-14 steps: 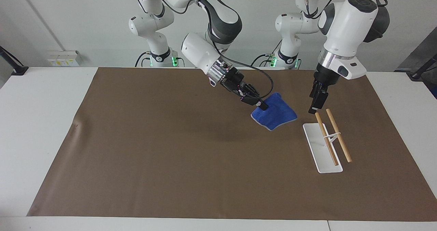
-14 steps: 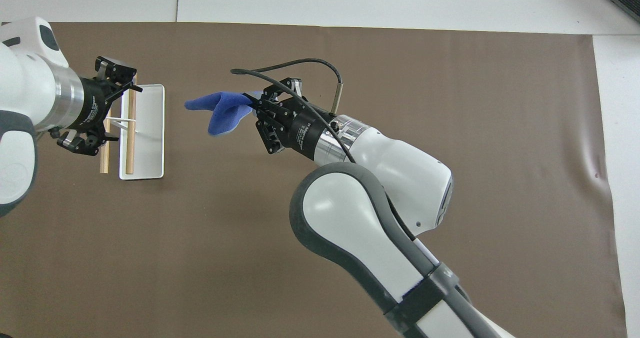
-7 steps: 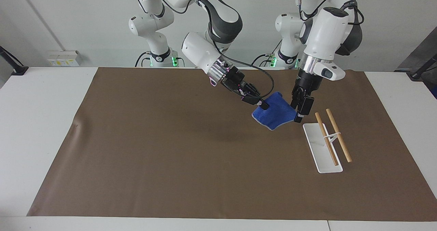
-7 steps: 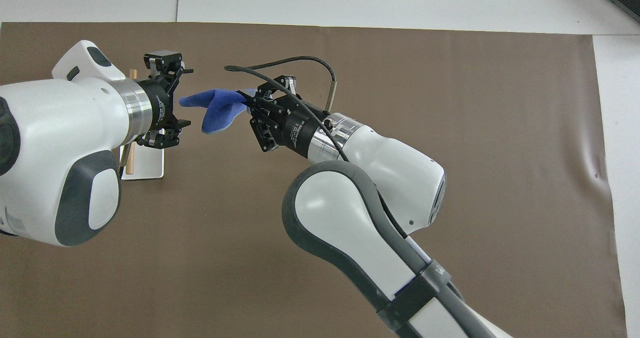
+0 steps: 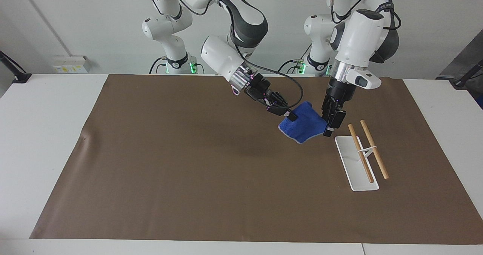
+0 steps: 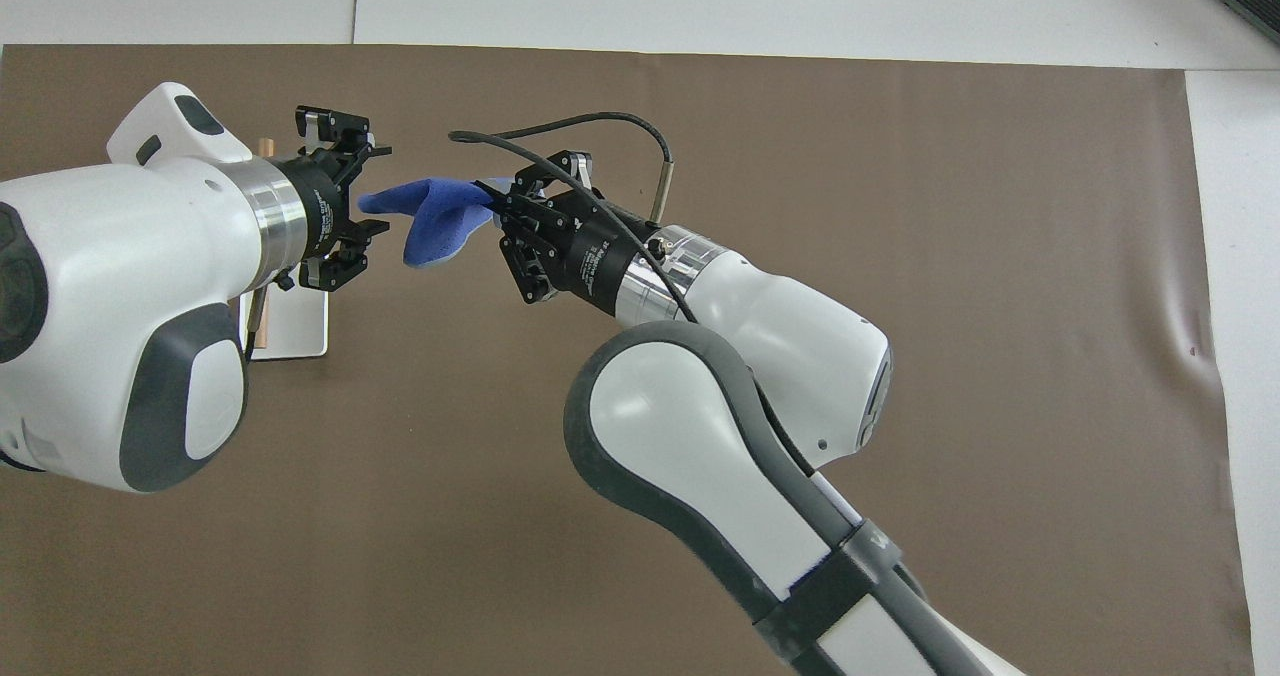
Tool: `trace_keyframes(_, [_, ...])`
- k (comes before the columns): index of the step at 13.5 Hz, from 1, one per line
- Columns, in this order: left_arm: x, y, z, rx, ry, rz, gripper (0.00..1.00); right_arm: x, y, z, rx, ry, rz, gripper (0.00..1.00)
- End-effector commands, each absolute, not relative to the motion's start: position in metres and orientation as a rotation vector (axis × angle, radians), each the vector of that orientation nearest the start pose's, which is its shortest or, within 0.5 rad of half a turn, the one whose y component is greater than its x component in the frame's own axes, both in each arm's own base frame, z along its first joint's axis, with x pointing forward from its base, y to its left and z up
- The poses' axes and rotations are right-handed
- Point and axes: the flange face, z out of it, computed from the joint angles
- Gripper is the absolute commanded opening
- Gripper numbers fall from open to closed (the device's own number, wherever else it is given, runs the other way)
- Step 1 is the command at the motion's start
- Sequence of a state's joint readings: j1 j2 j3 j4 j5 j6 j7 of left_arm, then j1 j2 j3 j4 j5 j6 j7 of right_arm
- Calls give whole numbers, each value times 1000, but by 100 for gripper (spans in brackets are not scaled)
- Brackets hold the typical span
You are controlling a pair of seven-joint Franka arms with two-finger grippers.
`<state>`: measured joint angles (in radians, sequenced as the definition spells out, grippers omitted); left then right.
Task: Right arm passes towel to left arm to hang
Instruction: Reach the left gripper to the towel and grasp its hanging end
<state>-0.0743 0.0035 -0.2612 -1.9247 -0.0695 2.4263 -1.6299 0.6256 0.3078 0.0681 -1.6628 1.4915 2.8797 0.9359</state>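
Open room: I see bare brown mat (image 5: 169, 164) across the tabletop (image 5: 45, 134) toward the right arm's end.
Towel (image 5: 303, 128): in the air over the mat, beside the rack (image 5: 356, 160).
Right gripper (image 5: 290, 116): clamped on the towel's corner.
Left gripper (image 5: 330, 126): at the towel's other edge; I cannot tell its grip.

White table (image 5: 49, 108) with a big brown mat (image 5: 188, 172) covering most of it. Only thing sitting on the mat is a small white rack (image 5: 356, 164) with two wooden bars, toward the left arm's end.
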Motion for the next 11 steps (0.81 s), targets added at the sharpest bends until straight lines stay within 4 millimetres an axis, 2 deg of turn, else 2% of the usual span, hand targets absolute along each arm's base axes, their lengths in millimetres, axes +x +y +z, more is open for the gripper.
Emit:
trace_keyframes(1, [565, -198, 536, -2799, -2237, -407, 29, 565, 387, 492, -1352, 1424, 265, 0])
trace_keyframes(2, [565, -198, 537, -2802, -2236, -411, 12, 565, 387, 492, -1352, 1424, 265, 0])
trace_keyframes(3, [565, -197, 538, -2803, -2241, -419, 0, 565, 386, 492, -1350, 1426, 265, 0])
trace_keyframes(5, [567, -197, 541, -2819, -2231, -441, 0, 565, 386, 492, -1351, 1425, 264, 0])
trace_keyframes(8, [573, -192, 542, -2956, -2018, -529, 0, 566, 385, 492, -1350, 1426, 263, 0])
trace_keyframes(10, [575, -191, 542, -2961, -2006, -535, 0, 567, 383, 491, -1353, 1425, 257, 0])
trace_keyframes(11, [576, -189, 543, -2981, -1971, -552, 0, 568, 381, 490, -1370, 1417, 239, 57])
